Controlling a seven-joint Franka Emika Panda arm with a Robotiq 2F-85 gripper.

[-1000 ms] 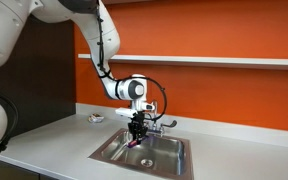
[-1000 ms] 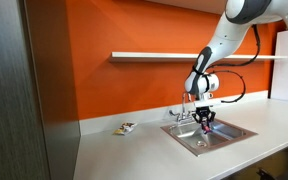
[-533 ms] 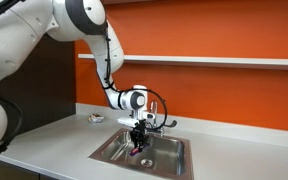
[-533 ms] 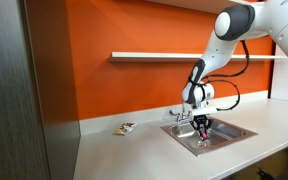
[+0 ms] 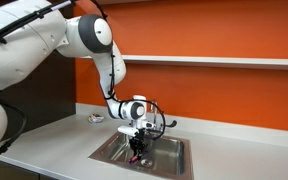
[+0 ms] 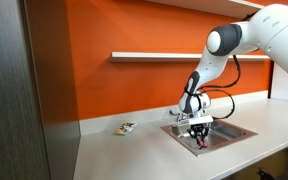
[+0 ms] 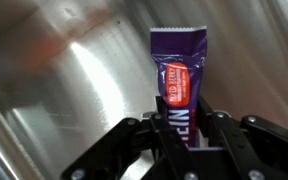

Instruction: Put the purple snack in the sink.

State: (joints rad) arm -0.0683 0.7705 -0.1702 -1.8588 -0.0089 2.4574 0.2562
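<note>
The white robot arm reaches down from above into the rectangular stainless-steel sink, which is set in a pale grey counter in front of an orange wall. In both exterior views its black jaws hang low inside the basin, below the level of the rim and just in front of the chrome faucet.

In the wrist view the jaws are clamped on the lower end of the small flat purple wrapped snack bar, one finger on each side of it. The bar stands lengthwise away from the camera, its crimped far end free, and an orange-red label with white lettering runs along its face. Behind it lies the shiny steel of the basin; whether the bar touches that steel cannot be told.

A small silvery packet lies on the counter beside the sink, well apart from the jaws. A white shelf runs along the wall above.
</note>
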